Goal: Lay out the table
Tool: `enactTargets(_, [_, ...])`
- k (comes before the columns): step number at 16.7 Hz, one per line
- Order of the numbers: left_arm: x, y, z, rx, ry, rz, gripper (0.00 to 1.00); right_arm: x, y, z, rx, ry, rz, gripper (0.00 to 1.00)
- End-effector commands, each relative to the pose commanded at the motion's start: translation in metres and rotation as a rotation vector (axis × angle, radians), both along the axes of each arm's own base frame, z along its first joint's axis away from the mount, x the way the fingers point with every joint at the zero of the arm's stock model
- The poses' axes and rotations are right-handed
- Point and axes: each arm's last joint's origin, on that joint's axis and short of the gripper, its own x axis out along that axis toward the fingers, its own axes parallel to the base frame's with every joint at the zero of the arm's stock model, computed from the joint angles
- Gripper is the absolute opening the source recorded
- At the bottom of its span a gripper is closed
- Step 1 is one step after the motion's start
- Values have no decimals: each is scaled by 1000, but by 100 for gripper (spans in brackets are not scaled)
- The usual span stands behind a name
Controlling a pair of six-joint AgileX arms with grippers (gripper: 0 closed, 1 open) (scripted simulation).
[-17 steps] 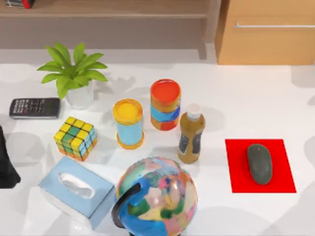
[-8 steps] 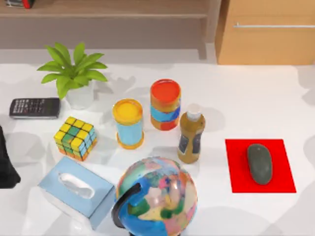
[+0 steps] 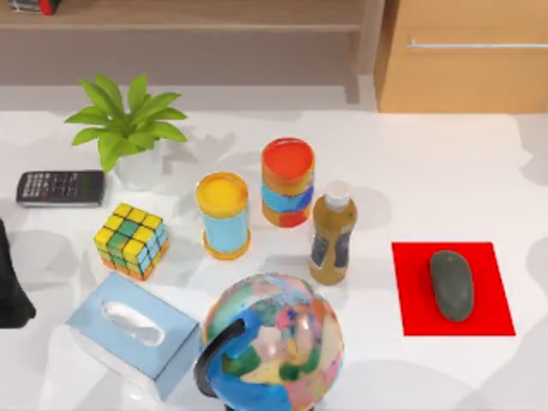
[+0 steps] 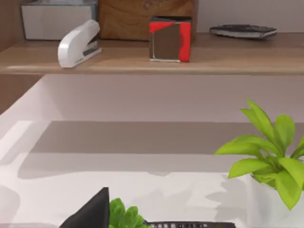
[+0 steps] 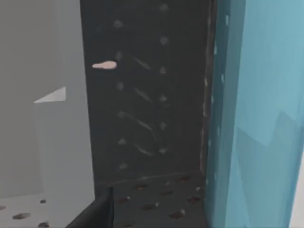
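Observation:
The white table (image 3: 428, 171) carries a red mat (image 3: 492, 265) at the right with a dark grey mouse (image 3: 451, 284) lying on it. My left arm (image 3: 8, 287) is a dark shape parked at the table's left edge, apart from every object. A dark tip of my left gripper (image 4: 90, 216) shows low in the left wrist view, facing the plant (image 4: 266, 147) and a shelf. In the right wrist view a dark tip of my right gripper (image 5: 95, 213) shows before a dark dotted panel (image 5: 147, 95) and a blue wall (image 5: 256, 114).
Crowding the left and middle are a potted plant (image 3: 128, 128), remote control, puzzle cube (image 3: 131, 241), tissue box (image 3: 133, 330), globe (image 3: 274, 342), yellow-topped can (image 3: 223, 214), red-topped can (image 3: 288, 181) and brown bottle (image 3: 333, 233). A wooden cabinet (image 3: 467, 60) stands behind.
No object has moved. Only the soft shadow at the table's far right edge has drifted a little further right.

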Motion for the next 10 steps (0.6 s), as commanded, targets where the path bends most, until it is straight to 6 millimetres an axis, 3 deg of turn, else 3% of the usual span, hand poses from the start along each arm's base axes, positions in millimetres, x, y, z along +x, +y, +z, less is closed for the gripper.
enactTargets(6, [0, 0, 0, 0, 0, 0, 100, -33, 1, 6, -8, -16, 8, 100])
enactTargets(10, [0, 0, 0, 0, 0, 0, 100, -48, 0, -2, 1, 5, -4, 100])
